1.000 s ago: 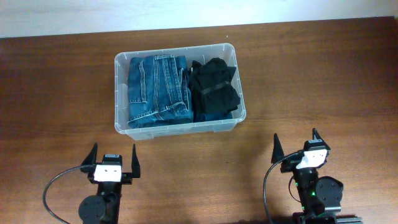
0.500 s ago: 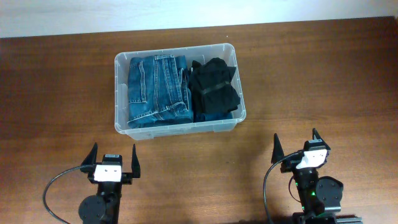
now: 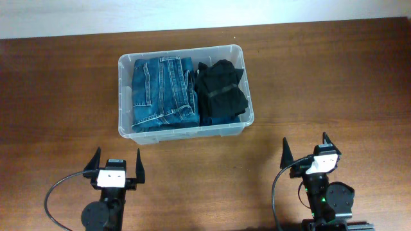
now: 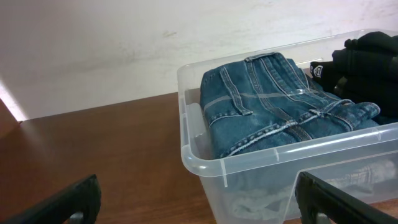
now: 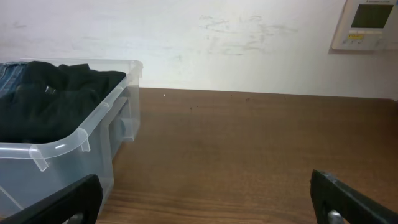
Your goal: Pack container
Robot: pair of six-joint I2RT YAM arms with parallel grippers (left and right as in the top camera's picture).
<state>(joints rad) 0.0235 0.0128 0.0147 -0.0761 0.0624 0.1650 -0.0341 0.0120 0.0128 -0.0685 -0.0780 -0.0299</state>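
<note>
**While both grippers stand wide, the container sits filled ahead of them**

The container (image 3: 186,131) rests upright on the table (image 3: 321,77), ahead of the left gripper (image 3: 117,152) and a little to its right, and ahead of the right gripper (image 3: 305,138) and off to its left. It is close to the left gripper and farther from the right one. In the left wrist view its near corner and rolled rim fill the right part of the space between that gripper's two fingers. In the right wrist view only its right end shows, at the left edge of the frame.

Folded jeans (image 3: 160,93) fill the half of the container nearer the left gripper's side. A black garment (image 3: 221,90) fills the other half, on the right gripper's side. The two lie touching along the middle, and both rise to about the rim.

Each gripper is spread wide with nothing between its fingers, which point forward. Both sit low at the near edge of the table, the left one well to the left of the right one. A black cable (image 3: 54,196) loops out to the left of the left arm, and another curves beside the right arm.

Beyond the container, past the table's far edge, stands a pale wall (image 5: 249,43). A white panel (image 5: 367,25) with a small screen hangs on it, ahead of the right gripper and to its right.
</note>
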